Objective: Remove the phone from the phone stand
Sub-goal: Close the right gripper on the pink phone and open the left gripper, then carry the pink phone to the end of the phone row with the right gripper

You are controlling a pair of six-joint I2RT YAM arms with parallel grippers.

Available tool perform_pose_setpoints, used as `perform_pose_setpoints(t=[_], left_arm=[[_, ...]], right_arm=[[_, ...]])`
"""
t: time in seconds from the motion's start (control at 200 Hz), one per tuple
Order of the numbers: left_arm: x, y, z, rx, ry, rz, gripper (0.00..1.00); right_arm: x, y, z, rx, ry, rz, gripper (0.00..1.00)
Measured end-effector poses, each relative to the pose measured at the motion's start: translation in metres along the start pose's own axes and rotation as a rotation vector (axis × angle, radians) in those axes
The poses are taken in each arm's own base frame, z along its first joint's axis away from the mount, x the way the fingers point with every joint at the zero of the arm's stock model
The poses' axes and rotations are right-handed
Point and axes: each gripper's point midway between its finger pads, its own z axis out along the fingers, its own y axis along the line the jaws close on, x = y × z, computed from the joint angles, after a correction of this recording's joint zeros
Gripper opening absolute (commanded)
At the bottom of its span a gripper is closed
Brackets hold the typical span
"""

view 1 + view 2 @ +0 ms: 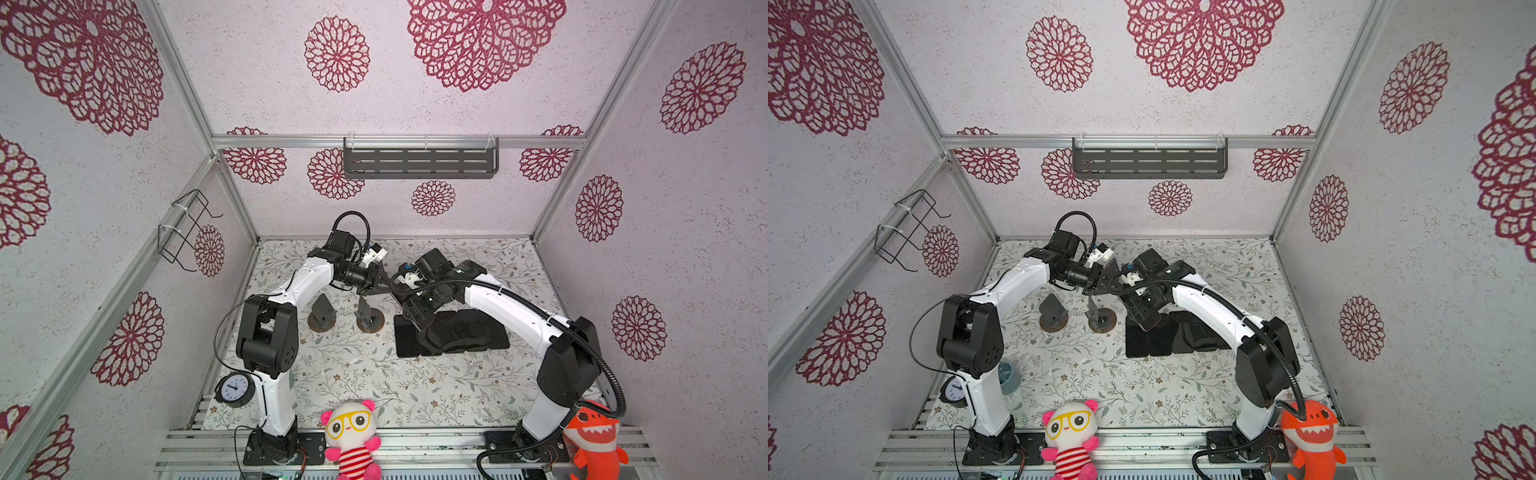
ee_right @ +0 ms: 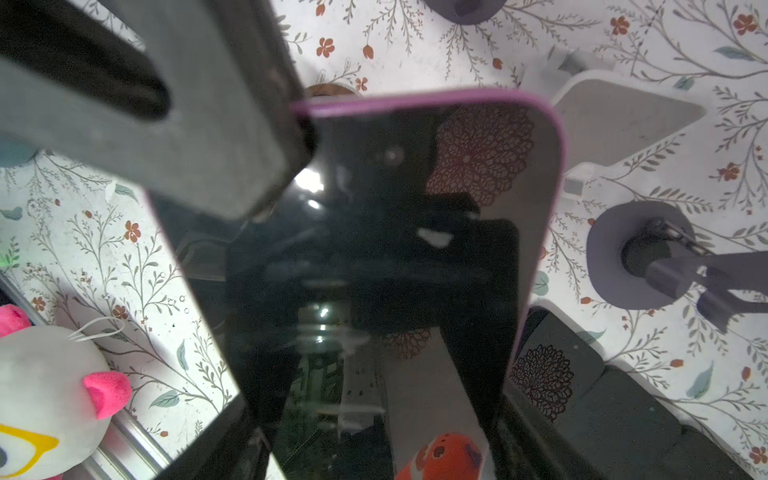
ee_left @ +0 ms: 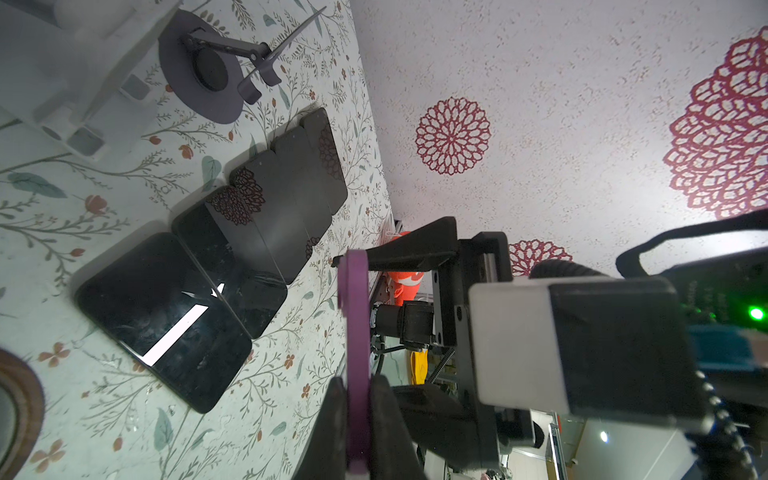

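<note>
Floral table (image 1: 374,386) below, and the phone (image 2: 374,249) is up in the air between both grippers, off the stand (image 1: 368,316). The left gripper (image 3: 358,432) is clamped tight on one corner. The right gripper (image 3: 370,324) straddles it, jaws wide at either edge; whether they pinch it is hard to tell.

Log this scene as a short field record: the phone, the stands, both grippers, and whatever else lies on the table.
phone: purple-cased phone, held in the air, off the stands
left gripper: shut on the phone's edge
right gripper: jaws wide, straddling the phone; grip unclear
phone stands: several, upright, all empty
other phones: dark row lying overlapped on the table
</note>
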Motion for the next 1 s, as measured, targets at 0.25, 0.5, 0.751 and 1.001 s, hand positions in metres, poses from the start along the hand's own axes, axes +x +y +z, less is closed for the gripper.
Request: perform_pose_setpoints(t=[0.25, 0.5, 0.751, 1.001], left_arm=[[-0.001, 0.0, 0.0, 0.001, -0.001, -0.001, 0.17], [0.001, -0.002, 0.0, 0.013, 0.005, -0.009, 0.37], [0.0, 0.0, 0.0, 0.004, 0.002, -0.015, 0.41], [-0.003, 0.007, -0.001, -0.038, -0.015, -0.028, 0.4]], right_arm=[[0.0, -0.001, 0.0, -0.009, -0.001, -0.003, 0.49], [0.011, -0.04, -0.011, 0.051, -0.008, 0.089, 0.44], [0.044, -0.083, -0.03, 0.165, 0.012, 0.187, 0.38], [0.125, -0.167, -0.057, 0.385, 0.109, 0.411, 0.33]])
